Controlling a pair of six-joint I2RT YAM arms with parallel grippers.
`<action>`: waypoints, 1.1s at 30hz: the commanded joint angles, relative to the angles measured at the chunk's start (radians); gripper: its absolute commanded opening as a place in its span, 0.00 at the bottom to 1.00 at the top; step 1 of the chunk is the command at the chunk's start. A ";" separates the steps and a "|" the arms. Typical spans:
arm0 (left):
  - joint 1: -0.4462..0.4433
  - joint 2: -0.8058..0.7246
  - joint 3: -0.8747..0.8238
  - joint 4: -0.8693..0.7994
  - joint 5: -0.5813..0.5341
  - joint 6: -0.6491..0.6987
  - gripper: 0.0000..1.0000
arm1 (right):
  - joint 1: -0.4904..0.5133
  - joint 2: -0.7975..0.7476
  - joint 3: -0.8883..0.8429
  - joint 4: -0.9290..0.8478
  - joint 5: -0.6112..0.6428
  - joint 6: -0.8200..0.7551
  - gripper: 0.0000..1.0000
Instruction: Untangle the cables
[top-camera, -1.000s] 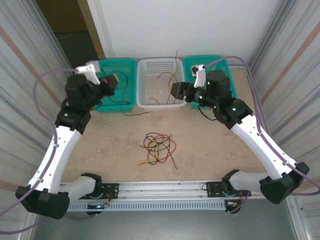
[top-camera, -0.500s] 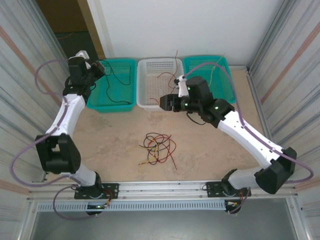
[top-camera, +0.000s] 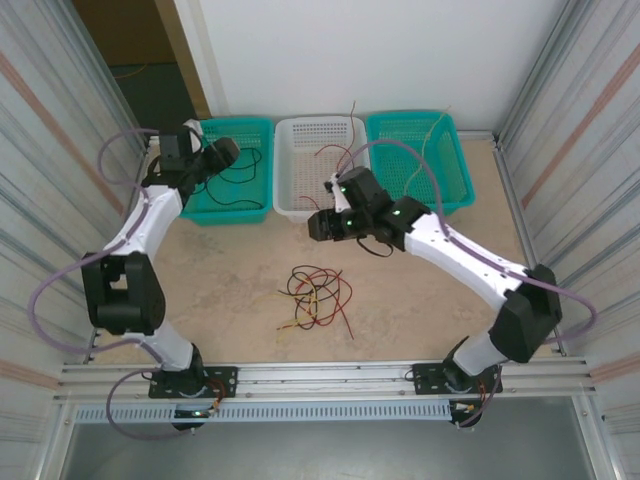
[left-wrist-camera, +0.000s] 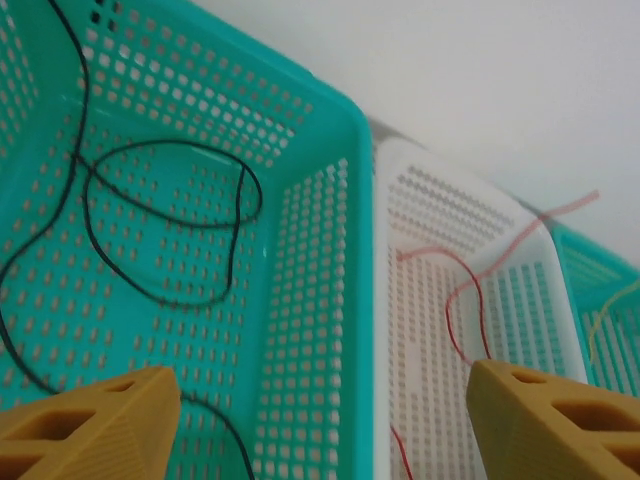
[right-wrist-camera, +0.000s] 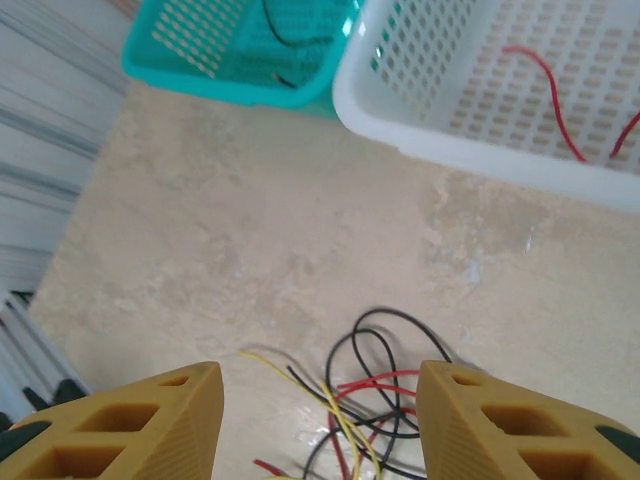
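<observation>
A tangle of red, black and yellowish cables (top-camera: 315, 297) lies on the tabletop in front of the baskets. In the right wrist view the same tangle (right-wrist-camera: 400, 400) sits below and just beyond my right gripper (right-wrist-camera: 320, 400), which is open and holds nothing. From above, that right gripper (top-camera: 318, 225) hangs just in front of the white basket (top-camera: 300, 211). My left gripper (top-camera: 222, 152) is over the left teal basket (top-camera: 200, 214). Its jaws (left-wrist-camera: 320, 410) stand wide open and hold nothing. A loose black cable (left-wrist-camera: 160, 240) lies in that basket.
A red cable (left-wrist-camera: 460, 300) lies in the white basket, one end sticking up over the back rim. The right teal basket (top-camera: 455, 195) holds a thin yellowish cable (top-camera: 430, 150). Ribbed metal walls close in both sides. A rail (top-camera: 320, 378) runs along the near edge.
My left gripper has opened above the left teal basket, and its arm has come down. My right gripper has moved left from the white basket toward the tangle.
</observation>
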 joint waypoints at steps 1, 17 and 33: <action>-0.063 -0.221 -0.082 -0.089 -0.019 0.087 0.75 | 0.074 0.064 -0.036 -0.047 0.020 -0.001 0.52; -0.221 -0.950 -0.630 -0.236 0.070 -0.057 0.71 | 0.214 0.259 -0.082 -0.064 0.119 0.095 0.32; -0.389 -0.853 -0.751 -0.109 0.128 -0.086 0.68 | 0.228 0.262 -0.096 -0.049 0.176 0.210 0.44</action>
